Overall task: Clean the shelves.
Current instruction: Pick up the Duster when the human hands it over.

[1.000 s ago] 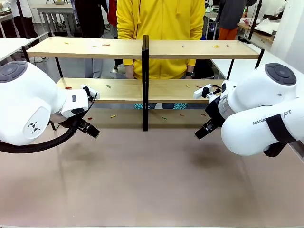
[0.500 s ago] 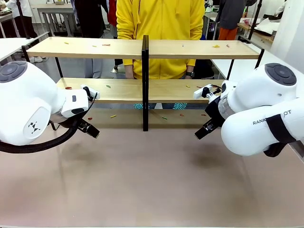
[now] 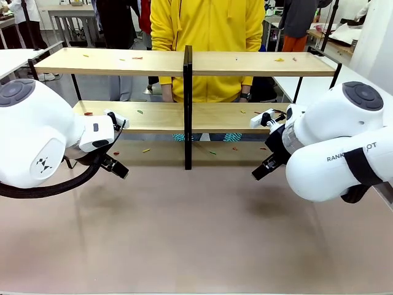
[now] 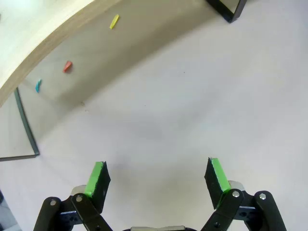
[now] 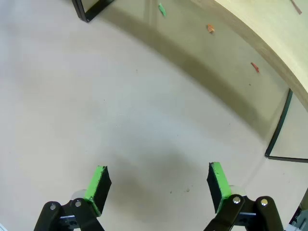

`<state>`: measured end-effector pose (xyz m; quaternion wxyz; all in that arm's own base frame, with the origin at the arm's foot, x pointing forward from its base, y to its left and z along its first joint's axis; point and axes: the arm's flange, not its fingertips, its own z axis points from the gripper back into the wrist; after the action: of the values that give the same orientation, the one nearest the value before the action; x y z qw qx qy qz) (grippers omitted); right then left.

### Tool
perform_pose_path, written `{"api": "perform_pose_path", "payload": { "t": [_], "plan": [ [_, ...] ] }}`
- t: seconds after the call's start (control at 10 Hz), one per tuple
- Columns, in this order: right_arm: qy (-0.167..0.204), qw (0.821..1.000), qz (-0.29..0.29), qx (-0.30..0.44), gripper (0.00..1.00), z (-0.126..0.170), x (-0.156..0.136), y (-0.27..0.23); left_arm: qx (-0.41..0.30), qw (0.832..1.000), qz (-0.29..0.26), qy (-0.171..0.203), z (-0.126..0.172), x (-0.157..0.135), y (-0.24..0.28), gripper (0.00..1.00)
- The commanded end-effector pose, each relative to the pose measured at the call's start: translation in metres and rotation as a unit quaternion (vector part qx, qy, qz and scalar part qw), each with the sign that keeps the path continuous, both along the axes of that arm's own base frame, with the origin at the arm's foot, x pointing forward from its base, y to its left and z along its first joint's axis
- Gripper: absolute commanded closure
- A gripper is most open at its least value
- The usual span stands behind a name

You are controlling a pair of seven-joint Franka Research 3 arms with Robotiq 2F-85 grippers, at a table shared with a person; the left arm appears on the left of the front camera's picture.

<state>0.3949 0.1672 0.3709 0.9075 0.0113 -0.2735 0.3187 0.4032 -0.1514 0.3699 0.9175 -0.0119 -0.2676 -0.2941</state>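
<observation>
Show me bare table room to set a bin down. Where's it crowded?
Bare: the table in front of the shelves, between left gripper and right gripper, to the near edge. Crowded: scraps lie scattered under the lower board and on both boards.

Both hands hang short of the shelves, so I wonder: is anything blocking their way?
Nothing visible does. Bare tabletop lies between the left hand, the right hand and the shelves; small coloured scraps lie under the lower board.

The left gripper (image 4: pixel 158 175) hangs (green pads (image 4: pixel 98 179) wide apart) over the table (image 4: pixel 192 96), coloured scraps (image 4: pixel 67 66) lying under the shelves (image 4: pixel 29 29).
</observation>
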Motion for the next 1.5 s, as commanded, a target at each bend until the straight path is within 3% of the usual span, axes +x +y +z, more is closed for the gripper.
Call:
{"api": "perform_pose_path", "payload": {
  "t": [0.0, 0.5, 0.8, 0.9, 1.1, 1.4],
  "plan": [
    [0.000, 1.000, 0.000, 0.000, 0.00, 0.000, 0.000, 0.000, 0.000, 1.000, 0.000, 0.000, 0.000, 0.000, 0.000, 0.00],
    [0.000, 1.000, 0.000, 0.000, 0.00, 0.000, 0.000, 0.000, 0.000, 1.000, 0.000, 0.000, 0.000, 0.000, 0.000, 0.00],
    [-0.023, 0.998, 0.022, 0.059, 0.00, 0.086, -0.047, -0.052, -0.108, 0.987, -0.107, -0.052, 0.095, -0.071, 0.077, 0.00],
    [-0.026, 0.996, 0.029, 0.082, 0.00, 0.102, -0.062, -0.064, -0.129, 0.984, -0.102, -0.074, 0.116, -0.093, 0.095, 0.00],
    [-0.067, 0.994, 0.046, 0.077, 0.00, 0.136, -0.098, -0.089, -0.164, 0.964, -0.175, -0.118, 0.135, -0.140, 0.135, 0.00],
    [-0.141, 0.979, 0.065, 0.129, 0.00, 0.198, -0.154, -0.149, -0.277, 0.935, -0.119, -0.184, 0.140, -0.180, 0.213, 0.00]
  ]
}}
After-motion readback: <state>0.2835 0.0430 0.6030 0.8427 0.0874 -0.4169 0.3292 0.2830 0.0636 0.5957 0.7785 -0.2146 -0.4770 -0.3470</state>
